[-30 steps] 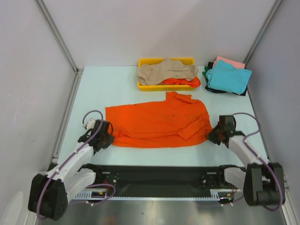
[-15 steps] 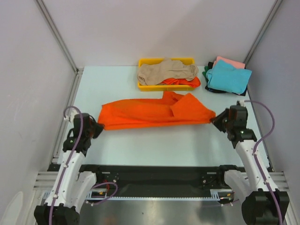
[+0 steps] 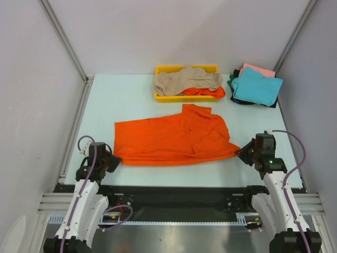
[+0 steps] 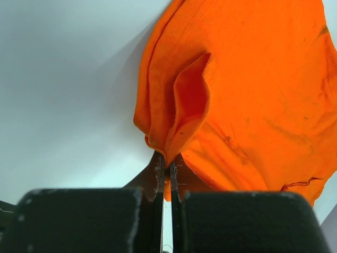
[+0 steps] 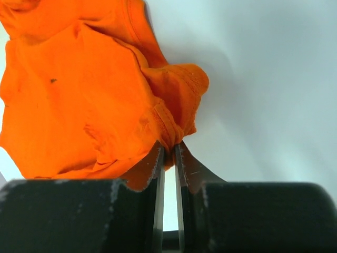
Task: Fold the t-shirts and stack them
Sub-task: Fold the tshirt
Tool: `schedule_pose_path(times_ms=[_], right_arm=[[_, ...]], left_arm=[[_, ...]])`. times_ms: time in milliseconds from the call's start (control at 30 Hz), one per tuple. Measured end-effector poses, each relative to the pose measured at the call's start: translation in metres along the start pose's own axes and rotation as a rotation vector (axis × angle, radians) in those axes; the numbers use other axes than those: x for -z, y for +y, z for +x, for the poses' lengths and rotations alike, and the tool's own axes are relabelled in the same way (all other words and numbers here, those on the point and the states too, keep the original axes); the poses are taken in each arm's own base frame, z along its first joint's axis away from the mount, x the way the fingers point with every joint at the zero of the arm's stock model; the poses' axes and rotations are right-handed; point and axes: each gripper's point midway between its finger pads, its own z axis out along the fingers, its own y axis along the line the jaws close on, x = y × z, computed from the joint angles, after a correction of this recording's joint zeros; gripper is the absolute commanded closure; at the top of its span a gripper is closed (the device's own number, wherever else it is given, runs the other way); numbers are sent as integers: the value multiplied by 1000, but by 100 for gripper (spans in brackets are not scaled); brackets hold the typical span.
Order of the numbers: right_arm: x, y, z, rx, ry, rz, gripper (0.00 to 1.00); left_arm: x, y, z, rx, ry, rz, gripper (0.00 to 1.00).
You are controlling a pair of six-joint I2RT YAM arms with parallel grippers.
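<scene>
Partway through. Pinched shut on the orange shirt at both near corners with left fingers and right fingers; spread across mid-counter, partly folded. Folded stack at far right, teal on top. Left in the tray: beige shirt, more orange cloth. No readable writing anywhere.

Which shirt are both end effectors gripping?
The bright orange cloth t-shirt spread mid-table, pinched at both ends; the beige cloth shirt lies in the yellow plastic tray.
</scene>
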Motion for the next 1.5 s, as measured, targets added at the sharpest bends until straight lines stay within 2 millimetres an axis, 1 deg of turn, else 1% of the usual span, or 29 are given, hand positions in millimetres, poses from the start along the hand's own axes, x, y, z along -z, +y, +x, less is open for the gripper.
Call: schedule_pose_path(times_ms=[67, 100, 133, 167, 200, 233, 267, 300, 333, 367, 400, 500, 567, 633, 700, 733, 800, 833, 867, 900, 1000, 1033, 1067, 1133, 1200, 1267, 1400, 1433, 1500], right_arm=[[-1, -2, 6, -12, 16, -4, 100], [-1, -4, 11, -14, 28, -4, 100], [-1, -5, 16, -13, 38, -3, 98], [-1, -6, 21, -8, 51, -3, 94], [0, -6, 25, -5, 63, -6, 90], [1, -6, 30, 2, 73, -7, 83], [2, -6, 33, 7, 80, -10, 56], [4, -6, 35, 4, 82, -10, 37], [6, -5, 36, 3, 82, -12, 16], [7, -5, 37, 4, 80, -16, 0], [9, -5, 39, 3, 78, -18, 0], [16, -6, 39, 14, 68, -13, 0], [22, -1, 31, 20, 40, -16, 0], [26, 11, 19, 21, 15, -33, 0], [25, 28, 7, 27, 0, -55, 0], [21, 37, 2, 42, 0, -64, 0], [11, 57, -7, 83, 12, -73, 1], [2, 68, -13, 112, 19, -74, 2], [-12, 80, -18, 148, 33, -72, 4], [-21, 89, -24, 169, 34, -78, 6], [-62, 111, -32, 253, 84, -76, 16], [-76, 120, -36, 281, 101, -77, 22], [-92, 130, -41, 307, 110, -83, 24], [-119, 148, -51, 351, 113, -102, 32], [-141, 162, -60, 379, 105, -122, 34], [-158, 171, -64, 395, 101, -141, 38], [-194, 182, -67, 401, 104, -160, 45], [-202, 183, -67, 402, 105, -162, 49], [-218, 184, -65, 402, 113, -163, 52]], left_arm=[[0, 1, 1, 6, 3, -5, 99], [1, 2, 1, 10, 5, -7, 96], [1, 2, 2, 12, 9, -9, 94], [2, 2, 3, 17, 10, -8, 92], [3, 3, 3, 18, 9, -7, 84], [4, 3, 3, 20, 8, -5, 75], [5, 2, 3, 24, 10, -4, 63], [7, 2, 3, 27, 11, -4, 31], [9, 1, 3, 25, 13, -3, 18], [13, -1, 2, 33, 14, -1, 9], [18, -4, 0, 33, 9, 6, 1], [37, -18, -12, 28, -23, 43, 0], [53, -31, -26, 9, -69, 75, 0], [68, -47, -43, -17, -126, 112, 0], [75, -59, -56, -45, -165, 129, 0], [74, -64, -62, -58, -179, 131, 0], [65, -71, -67, -93, -179, 124, 0], [56, -73, -68, -110, -167, 106, 0], [46, -74, -69, -130, -151, 80, 0], [35, -76, -71, -146, -137, 57, 0], [4, -78, -72, -184, -86, -10, 1], [-4, -78, -72, -193, -71, -27, 2], [-9, -78, -71, -201, -60, -41, 2], [-14, -80, -74, -214, -62, -39, 2], [-12, -84, -77, -220, -80, -23, 2], [-8, -88, -83, -221, -114, -5, 2], [0, -97, -93, -229, -170, 35, 2], [1, -97, -94, -230, -177, 40, 2], [2, -96, -94, -235, -181, 43, 2]])
